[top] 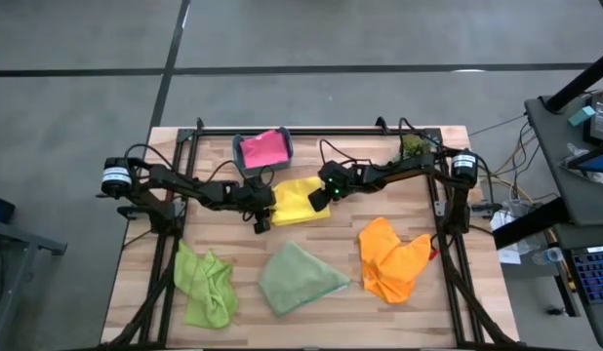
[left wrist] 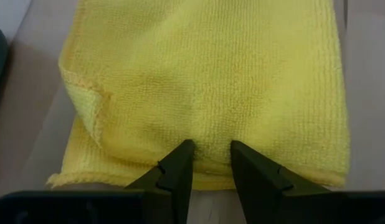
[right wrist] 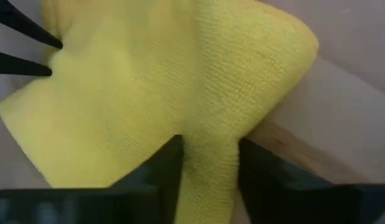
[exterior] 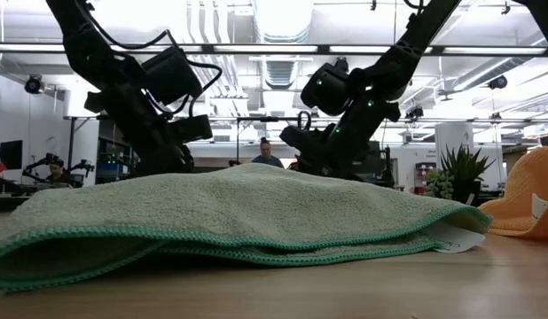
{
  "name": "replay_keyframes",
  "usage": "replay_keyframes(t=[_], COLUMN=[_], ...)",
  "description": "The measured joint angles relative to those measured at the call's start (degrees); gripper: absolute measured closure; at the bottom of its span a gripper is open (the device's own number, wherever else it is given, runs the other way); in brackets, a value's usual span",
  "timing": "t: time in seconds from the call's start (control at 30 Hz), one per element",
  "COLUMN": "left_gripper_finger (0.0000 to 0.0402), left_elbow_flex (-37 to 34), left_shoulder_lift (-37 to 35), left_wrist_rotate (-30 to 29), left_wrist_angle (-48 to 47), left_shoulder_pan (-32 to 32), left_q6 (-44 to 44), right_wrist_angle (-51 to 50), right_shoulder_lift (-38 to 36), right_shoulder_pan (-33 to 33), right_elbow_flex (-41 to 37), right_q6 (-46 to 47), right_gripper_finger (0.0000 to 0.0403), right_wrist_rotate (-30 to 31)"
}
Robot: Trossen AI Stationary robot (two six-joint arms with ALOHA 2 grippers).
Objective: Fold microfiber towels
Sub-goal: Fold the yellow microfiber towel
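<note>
Yellow towel [top: 300, 201] between both pincers' narrowed fingers.

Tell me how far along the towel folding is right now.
Done, it seems: the pink towel sits in the teal bin. In hand: the left gripper and right gripper are both at the yellow towel, partly folded. Left: the lime towel, sage towel and orange towel lie crumpled near the table's front.
</note>
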Motion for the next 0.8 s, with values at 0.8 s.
replay_keyframes(t=[0.8], left_gripper_finger=[0.0307], left_elbow_flex=[-0.3], left_shoulder_lift=[-0.7], left_wrist_rotate=[-0.3], left_wrist_angle=[3.7], left_shoulder_pan=[0.0], left_q6=[2.8], right_wrist_angle=[-21.6], right_shoulder_lift=[-3.7], right_shoulder_pan=[-1.9], right_elbow_flex=[6.6], right_q6=[-5.8], right_gripper_finger=[0.0390], right_wrist_rotate=[4.2])
